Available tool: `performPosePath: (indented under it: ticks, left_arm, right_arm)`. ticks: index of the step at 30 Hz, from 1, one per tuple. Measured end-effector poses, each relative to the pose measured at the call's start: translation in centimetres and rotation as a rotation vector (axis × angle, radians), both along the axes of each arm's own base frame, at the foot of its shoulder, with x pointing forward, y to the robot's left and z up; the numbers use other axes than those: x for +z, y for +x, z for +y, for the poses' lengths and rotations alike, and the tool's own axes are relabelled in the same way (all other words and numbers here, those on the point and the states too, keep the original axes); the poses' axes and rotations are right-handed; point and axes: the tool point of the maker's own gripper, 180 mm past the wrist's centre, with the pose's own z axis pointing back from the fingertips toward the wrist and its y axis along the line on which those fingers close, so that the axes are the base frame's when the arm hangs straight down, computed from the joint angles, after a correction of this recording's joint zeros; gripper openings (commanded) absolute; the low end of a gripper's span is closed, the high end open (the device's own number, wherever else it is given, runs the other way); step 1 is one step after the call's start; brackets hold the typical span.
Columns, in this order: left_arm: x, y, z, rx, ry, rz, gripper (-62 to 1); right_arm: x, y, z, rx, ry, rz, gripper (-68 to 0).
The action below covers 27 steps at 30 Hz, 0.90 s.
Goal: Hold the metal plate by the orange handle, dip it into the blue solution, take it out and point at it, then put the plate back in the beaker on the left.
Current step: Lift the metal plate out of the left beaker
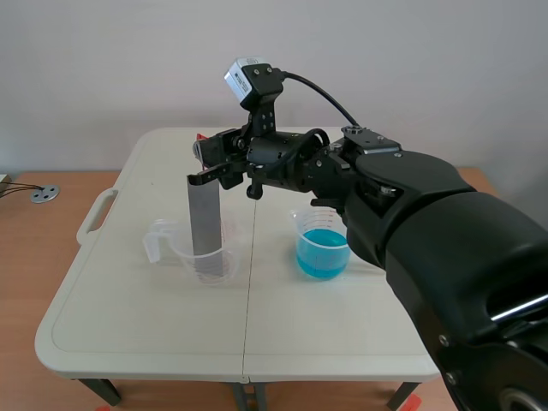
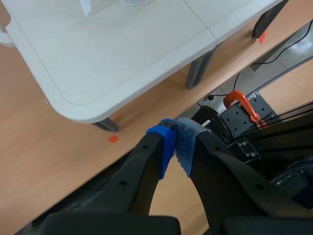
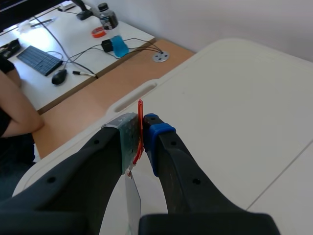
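The grey metal plate hangs upright from my right gripper, its lower end inside the clear beaker on the left. That arm comes in from the right and crosses over the middle. In the right wrist view the thin orange handle is pinched between the pads of my right gripper, and the plate drops away below. The beaker of blue solution stands to the right, apart from the plate. My left gripper is shut on nothing, off the table's near edge above the wooden desktops.
The white folding table has a carry handle at its left edge. In the right wrist view a desk with a keyboard, bottle and cables lies beyond the table, with a person's arm beside it. An orange clamp sits near the robot's base.
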Motion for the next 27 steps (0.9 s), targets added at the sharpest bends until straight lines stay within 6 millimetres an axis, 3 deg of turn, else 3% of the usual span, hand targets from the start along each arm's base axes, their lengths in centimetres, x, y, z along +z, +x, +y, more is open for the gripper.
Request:
performPosePath:
  ticks: [16,27]
  left_arm:
    - [0.0,0.0,0.0,0.0,0.0,0.0,-58.4]
    - [0.0,0.0,0.0,0.0,0.0,0.0,-58.4]
  right_arm:
    - [0.7,-1.6,0.5,0.055,0.048,-0.023,-66.2]
    - [4.2,-2.2,1.0,0.08,0.04,-0.145,-66.2]
